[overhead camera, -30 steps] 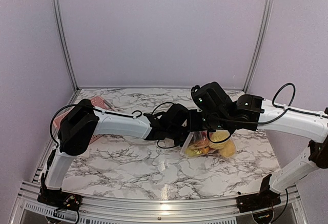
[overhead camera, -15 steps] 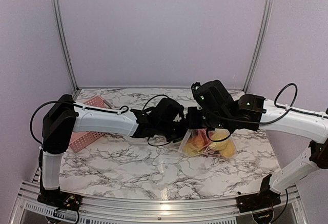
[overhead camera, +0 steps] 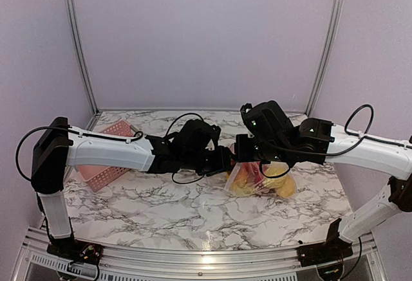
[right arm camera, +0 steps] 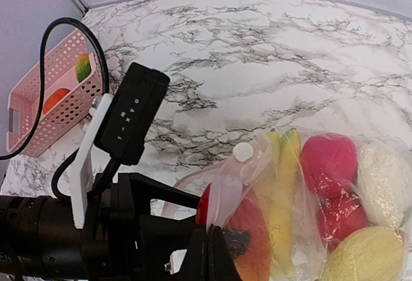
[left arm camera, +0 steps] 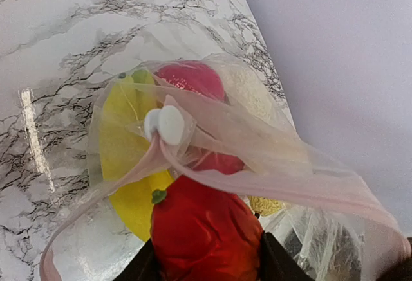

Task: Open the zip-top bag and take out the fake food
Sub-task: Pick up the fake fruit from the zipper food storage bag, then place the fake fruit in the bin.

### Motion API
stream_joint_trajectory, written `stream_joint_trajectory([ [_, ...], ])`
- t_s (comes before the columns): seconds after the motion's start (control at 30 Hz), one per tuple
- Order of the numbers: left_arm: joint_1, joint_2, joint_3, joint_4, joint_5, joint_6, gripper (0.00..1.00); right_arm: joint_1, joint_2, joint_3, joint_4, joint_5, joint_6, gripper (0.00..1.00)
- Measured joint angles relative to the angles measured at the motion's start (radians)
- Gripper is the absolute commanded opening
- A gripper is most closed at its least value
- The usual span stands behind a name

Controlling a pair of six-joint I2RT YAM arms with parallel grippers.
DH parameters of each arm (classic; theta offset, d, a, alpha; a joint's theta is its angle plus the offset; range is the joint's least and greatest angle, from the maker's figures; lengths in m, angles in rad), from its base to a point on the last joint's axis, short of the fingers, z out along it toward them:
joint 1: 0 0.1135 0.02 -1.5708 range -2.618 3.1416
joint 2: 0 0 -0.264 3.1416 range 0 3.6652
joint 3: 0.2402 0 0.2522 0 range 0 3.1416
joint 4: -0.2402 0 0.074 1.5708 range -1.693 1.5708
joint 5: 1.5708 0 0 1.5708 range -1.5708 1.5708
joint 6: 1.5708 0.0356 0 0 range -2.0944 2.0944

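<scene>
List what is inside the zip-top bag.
Through the clear zip-top bag you can see yellow bananas, a pink dragon fruit, a cream bumpy piece and a lemon. A red piece sits at the mouth, held by the left gripper. Anything beneath these is covered.

right gripper pinched closed on the zip-top bag edge below its white slider, left gripper at the mouth, jaws around a red piece; bananas, dragon fruit and lemon inside, pink basket well apart at left.
</scene>
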Motion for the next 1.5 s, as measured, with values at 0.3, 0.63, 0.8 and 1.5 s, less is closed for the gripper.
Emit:
stream_joint_trajectory([
  [0.3,0.0,-0.126,-0.135,0.0,-0.085,0.018,0.42,0.0,0.0,0.0,-0.007,0.011,0.0,0.0],
  [0.63,0.036,-0.285,-0.248,-0.004,-0.18,0.026,0.43,0.0,0.004,0.003,-0.007,0.011,0.0,0.0],
  [0.8,0.093,-0.367,-0.315,-0.021,-0.225,0.033,0.43,0.0,0.004,0.003,-0.007,0.011,0.0,0.0],
  [1.5,0.58,-0.599,-0.51,-0.122,-0.26,0.043,0.44,0.0,-0.004,0.003,-0.007,0.01,0.0,0.0],
])
